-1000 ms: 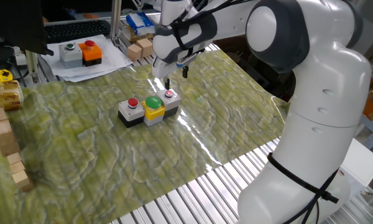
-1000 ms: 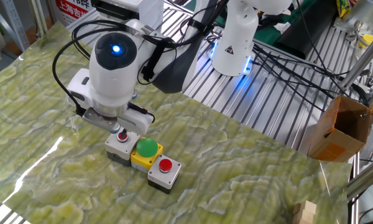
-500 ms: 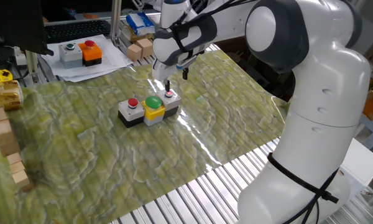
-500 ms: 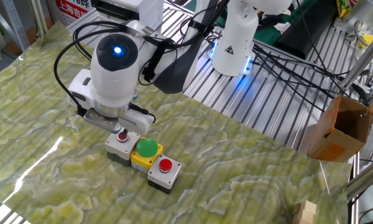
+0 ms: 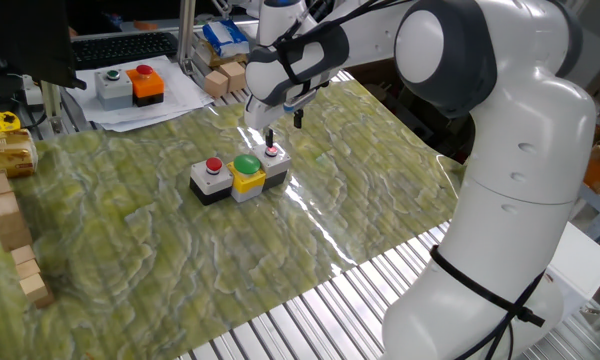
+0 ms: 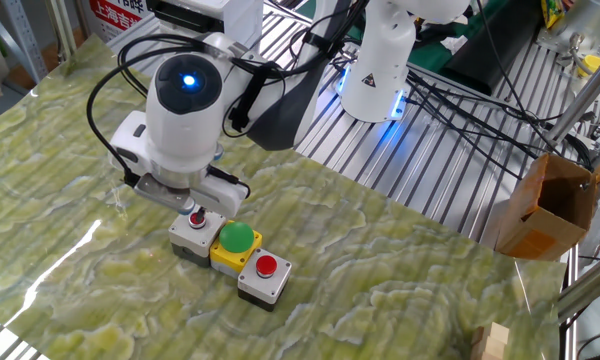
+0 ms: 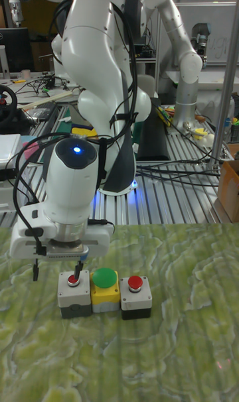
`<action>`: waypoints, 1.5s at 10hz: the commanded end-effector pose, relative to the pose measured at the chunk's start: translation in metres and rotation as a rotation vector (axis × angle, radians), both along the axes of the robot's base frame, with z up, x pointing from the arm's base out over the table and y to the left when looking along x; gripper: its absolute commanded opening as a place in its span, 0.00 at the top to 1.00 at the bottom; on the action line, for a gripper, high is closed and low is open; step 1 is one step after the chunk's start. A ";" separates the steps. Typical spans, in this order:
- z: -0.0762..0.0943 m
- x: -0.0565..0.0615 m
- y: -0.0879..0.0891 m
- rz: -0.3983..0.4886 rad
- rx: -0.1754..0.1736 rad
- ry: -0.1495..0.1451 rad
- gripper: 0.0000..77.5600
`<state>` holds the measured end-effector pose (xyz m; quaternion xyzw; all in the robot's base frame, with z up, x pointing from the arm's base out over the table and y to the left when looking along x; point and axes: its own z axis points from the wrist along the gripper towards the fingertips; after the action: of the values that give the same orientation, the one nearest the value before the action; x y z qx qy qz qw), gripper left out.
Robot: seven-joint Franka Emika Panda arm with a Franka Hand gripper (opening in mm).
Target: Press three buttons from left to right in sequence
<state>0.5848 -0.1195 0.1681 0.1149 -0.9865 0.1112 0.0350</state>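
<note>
Nothing has moved: end effector (image 7: 78, 274) rests over the three buttons (image 7: 104, 293); fingers open.

Table: metal slats (image 5: 310, 310).
Cover: green marbled mat (image 5: 160, 250).
On mat: three buttons (image 5: 239, 174), centre; wooden blocks (image 5: 15, 250), nine o'clock.

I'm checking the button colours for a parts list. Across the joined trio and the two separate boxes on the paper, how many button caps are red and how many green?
Red: 3 (joined grey box, joined dark box, orange box)
Green: 2 (yellow box, separate grey box)
Total: 5
</note>
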 end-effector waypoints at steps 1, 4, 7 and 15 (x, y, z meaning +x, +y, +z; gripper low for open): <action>0.002 0.001 0.000 -0.001 -0.003 0.001 0.00; 0.002 0.001 0.000 -0.020 0.004 -0.010 0.00; 0.002 0.001 0.000 -0.146 -0.016 -0.016 0.00; 0.005 0.004 -0.023 -0.126 -0.012 0.009 0.00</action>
<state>0.5873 -0.1338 0.1717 0.0475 -0.9911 0.1151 0.0463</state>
